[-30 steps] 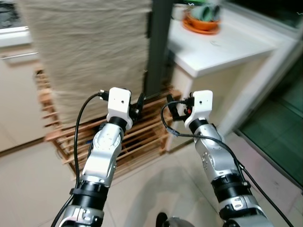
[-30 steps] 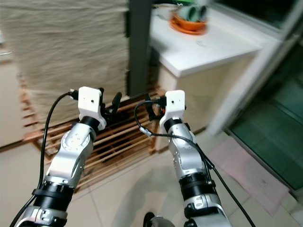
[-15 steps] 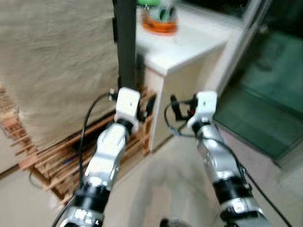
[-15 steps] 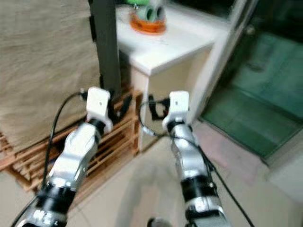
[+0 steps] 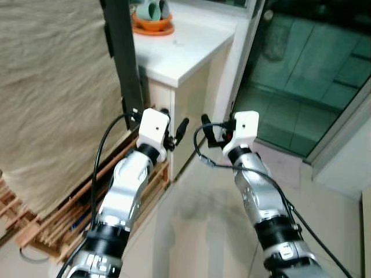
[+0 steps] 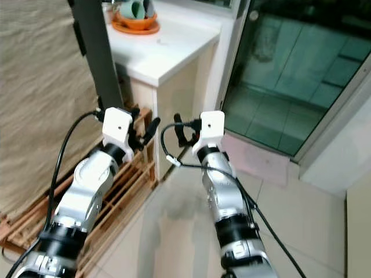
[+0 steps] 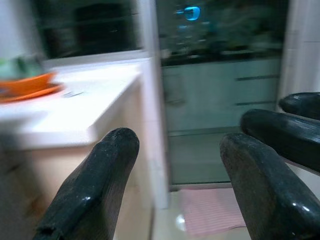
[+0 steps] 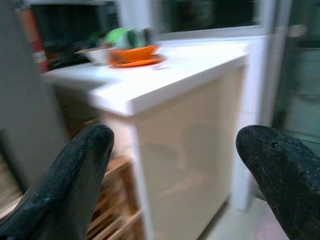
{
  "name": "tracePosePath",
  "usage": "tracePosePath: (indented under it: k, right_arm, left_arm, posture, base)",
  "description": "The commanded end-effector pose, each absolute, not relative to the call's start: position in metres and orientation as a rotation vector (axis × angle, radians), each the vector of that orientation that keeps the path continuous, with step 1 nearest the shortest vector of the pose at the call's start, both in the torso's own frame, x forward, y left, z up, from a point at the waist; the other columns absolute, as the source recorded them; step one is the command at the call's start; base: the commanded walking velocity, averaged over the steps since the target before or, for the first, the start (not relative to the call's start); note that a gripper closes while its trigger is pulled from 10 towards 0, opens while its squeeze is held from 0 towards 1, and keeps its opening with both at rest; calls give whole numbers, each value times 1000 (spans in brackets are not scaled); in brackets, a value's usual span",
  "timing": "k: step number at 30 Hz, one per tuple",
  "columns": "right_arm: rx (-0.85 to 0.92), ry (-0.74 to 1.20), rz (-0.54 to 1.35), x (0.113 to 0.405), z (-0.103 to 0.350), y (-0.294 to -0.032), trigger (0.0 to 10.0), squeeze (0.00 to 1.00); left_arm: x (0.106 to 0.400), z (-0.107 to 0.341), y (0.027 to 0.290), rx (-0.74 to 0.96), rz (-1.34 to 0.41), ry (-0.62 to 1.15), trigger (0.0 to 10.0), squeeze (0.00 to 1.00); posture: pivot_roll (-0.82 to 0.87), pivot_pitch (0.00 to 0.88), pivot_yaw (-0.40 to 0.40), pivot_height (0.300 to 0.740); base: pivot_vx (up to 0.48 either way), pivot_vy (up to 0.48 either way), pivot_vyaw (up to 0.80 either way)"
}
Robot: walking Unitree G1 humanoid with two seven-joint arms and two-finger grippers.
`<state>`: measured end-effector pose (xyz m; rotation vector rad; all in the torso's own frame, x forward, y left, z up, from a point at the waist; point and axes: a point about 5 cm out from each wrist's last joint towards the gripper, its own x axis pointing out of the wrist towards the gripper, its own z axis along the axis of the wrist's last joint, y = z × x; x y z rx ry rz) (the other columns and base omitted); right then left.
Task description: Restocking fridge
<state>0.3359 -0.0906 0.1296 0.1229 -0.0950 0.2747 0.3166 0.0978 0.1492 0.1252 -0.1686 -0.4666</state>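
Both silver arms are raised in front of me over the tiled floor. My left gripper (image 5: 175, 125) is open and holds nothing; it points toward the corner of a white counter (image 5: 185, 49). Just right of it, my right gripper (image 5: 208, 129) is also open and empty. In the left wrist view the two black fingers (image 7: 95, 190) stand apart with the counter and a glass door beyond them. The right wrist view has its fingers (image 8: 65, 190) spread wide before the counter's cream side panel (image 8: 185, 150).
An orange dish (image 5: 152, 23) with green cups sits on the counter. A dark upright post (image 5: 123, 63) and a beige textured sheet (image 5: 52, 98) stand at left over a low wooden rack (image 5: 75, 208). A glass door (image 5: 301, 63) and a pink mat (image 5: 284, 165) lie at right.
The whole picture has swung to the right, from the wooden rack toward the counter corner and the glass door. Both arms keep the same raised pose with open fingers.
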Motion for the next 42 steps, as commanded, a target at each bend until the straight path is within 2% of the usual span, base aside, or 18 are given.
tracePosePath:
  k: [1,5,6,8,9,10,13,14,18,20,23,24,25,26,29,31,38,42]
  right_arm:
    - [121,-99,227,337,129,-103,10000,0]
    - [117,-131,182,338,133,-107,10000,0]
    - [102,-141,127,338,134,-113,10000,0]
    - [59,-136,-34,331,129,-140,10000,0]
    - [59,-136,-34,331,129,-140,10000,0]
    - [28,-111,-98,323,121,-157,10000,0]
    - [10,-31,-120,306,101,-175,10000,0]
    - [-9,5,-121,291,87,-187,10000,0]
    - [13,45,-143,274,75,-199,10000,0]
    - [14,35,-170,265,74,-205,10000,0]
    - [12,25,-183,256,75,-207,10000,0]
    - [-3,13,-177,250,76,-207,10000,0]
    - [-3,13,-177,250,76,-207,10000,0]
    - [-13,11,-162,246,76,-206,10000,0]
    - [-18,18,-160,243,75,-207,10000,0]
    - [-22,22,-161,243,75,-208,10000,0]
    - [-47,31,-152,246,73,-209,10000,0]
    - [-55,23,-116,255,74,-203,10000,0]
  left_arm:
    - [316,151,85,120,-532,-182,10000,0]
    - [315,151,84,113,-540,-179,10000,0]
    - [316,150,85,116,-529,-171,10000,0]
    - [320,147,90,127,-482,-147,10000,0]
    - [320,147,90,127,-482,-147,10000,0]
    - [323,145,96,118,-441,-130,10000,0]
    - [328,139,107,79,-364,-86,10000,0]
    - [330,135,116,31,-319,-60,10000,0]
    - [328,126,130,8,-263,-34,10000,0]
    - [316,109,139,75,-251,-13,10000,0]
    - [294,89,150,90,-250,-27,10000,0]
    - [276,71,160,127,-251,13,10000,0]
    - [276,71,160,127,-251,13,10000,0]
    - [263,59,169,108,-232,55,10000,0]
    - [256,61,167,104,-250,45,10000,0]
    - [258,70,158,130,-293,10,10000,0]
    - [276,103,121,109,-435,-131,10000,0]
    - [278,101,119,100,-468,-111,10000,0]
  posture:
    - [18,0,-20,740]
    - [16,0,-20,740]
    - [16,0,-20,740]
    - [21,0,-28,740]
    - [21,0,-28,740]
    - [19,0,-28,740]
    - [16,0,-27,740]
    - [8,0,-21,740]
    - [-14,0,-11,740]
    - [-20,0,-9,740]
    - [-32,0,-5,740]
    - [-42,0,-1,740]
    - [-42,0,-1,740]
    - [-48,0,-2,740]
    - [-47,0,-6,740]
    - [-50,0,-7,740]
    - [-61,0,-3,740]
    - [-69,0,-1,740]
  base:
    - [480,0,-738]
    - [480,0,-709]
    - [480,0,-500]
    - [159,0,0]
    - [0,0,0]
    - [0,0,0]
    - [0,0,0]
    - [0,0,0]
    - [0,0,0]
    - [0,0,0]
    - [0,0,0]
    - [0,0,0]
    - [0,0,0]
    - [0,0,0]
    - [0,0,0]
    - [0,0,0]
    - [480,0,0]
    - [480,0,0]
